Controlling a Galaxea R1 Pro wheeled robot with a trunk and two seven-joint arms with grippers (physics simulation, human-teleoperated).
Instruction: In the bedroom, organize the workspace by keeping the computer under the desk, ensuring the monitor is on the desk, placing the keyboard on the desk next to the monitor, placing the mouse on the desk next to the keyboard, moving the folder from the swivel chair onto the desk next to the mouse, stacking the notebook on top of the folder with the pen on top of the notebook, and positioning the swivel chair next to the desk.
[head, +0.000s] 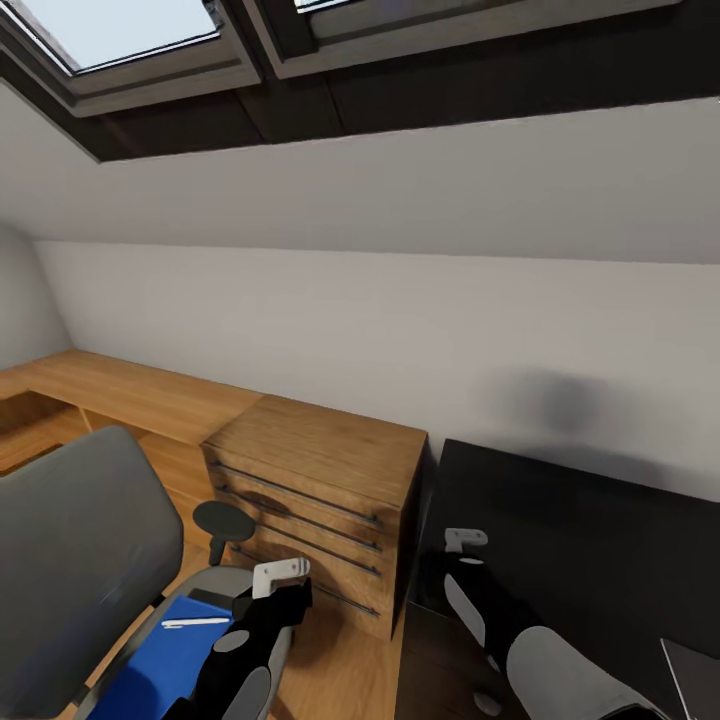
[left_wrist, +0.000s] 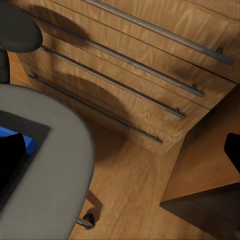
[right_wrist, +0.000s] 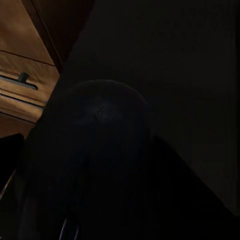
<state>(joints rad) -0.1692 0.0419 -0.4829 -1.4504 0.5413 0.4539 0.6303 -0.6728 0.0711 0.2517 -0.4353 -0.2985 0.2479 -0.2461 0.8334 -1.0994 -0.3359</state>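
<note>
Currently the folder (head: 165, 655) lies on the chair (head: 85, 560) seat with the pen (head: 195, 623) on it, not yet moved. Desk (head: 600, 540) at right looks mostly bare. Left gripper (head: 282, 578) and right gripper (head: 464, 541): jaw state cannot be told.

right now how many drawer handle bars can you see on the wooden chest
4 bars on the wooden chest, stacked down its front: top bar, second, third and lowest. The left arm crosses the lowest bar, so part of it is hidden.
</note>
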